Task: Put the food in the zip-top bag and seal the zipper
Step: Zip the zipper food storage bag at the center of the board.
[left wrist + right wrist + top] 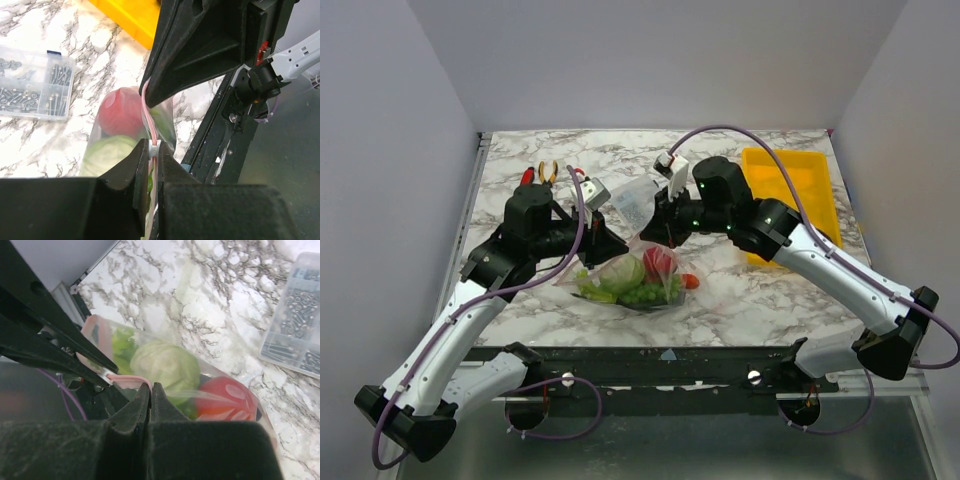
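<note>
**Location.** The bag hangs between the two arms over the middle of the table, its body sagging toward the near edge. The food is inside it: cabbage, red fruit and grapes show through the plastic. A small red piece sits at the bag's right corner; whether it is in or out cannot be determined.

**Pincers.** The left pincer is pressed together on the zipper. The right pincer is clamped on the same strip. Neither holds anything else.

**Governing relation.** The zipper's long axis runs nearly straight from one pincer to the other, left to right across the table. The two pinch points are near each other, with only a short stretch of strip showing between them. A corner of the bag shows just past the left pincer. The strip beyond the right pincer is hidden behind its own fingers.

**Judgement.**
- Loading looks finished, and sealing is the step in hand.
- One pincer should anchor while the other slides along the strip's axis, away from it.
- With the left at the corner, the right appears better placed to travel.
- Whether the span between them is already pressed shut cannot be told.
- A pull across the axis would drag the bag rather than close it.
</note>
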